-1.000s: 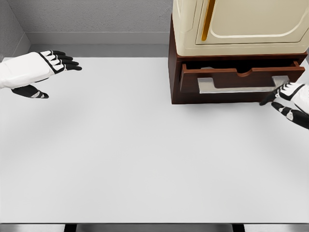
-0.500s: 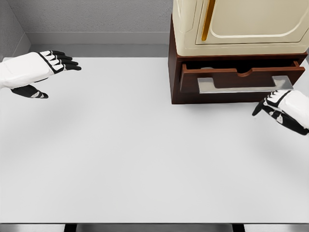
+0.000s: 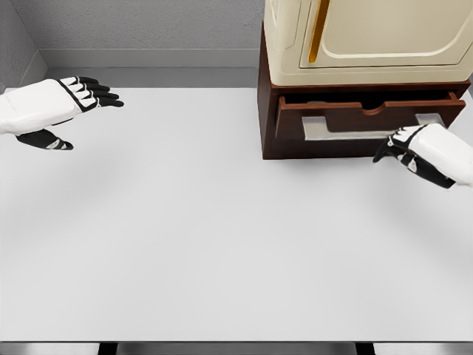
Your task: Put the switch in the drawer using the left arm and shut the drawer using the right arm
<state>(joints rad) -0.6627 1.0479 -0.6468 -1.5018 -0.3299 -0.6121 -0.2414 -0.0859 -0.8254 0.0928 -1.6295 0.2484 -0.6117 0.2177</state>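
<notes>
The left hand hovers over the table's far left edge, fingers straight and together, thumb apart, holding nothing. At the far right edge, the drawer stands slightly open (switch not visible); the right hand, fingers curled, touches its front by the handle.

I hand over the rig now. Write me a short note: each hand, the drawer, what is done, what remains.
Left hand: open, holding nothing, above the table at far left.
Right hand: fingers curled, holding nothing, in front of the drawer's right end; contact with it cannot be confirmed.
Drawer: in the brown cabinet base, partly open.
Switch: not visible on the table; whether it lies in the drawer cannot be confirmed.
Left: push the drawer fully shut with the right hand.
</notes>
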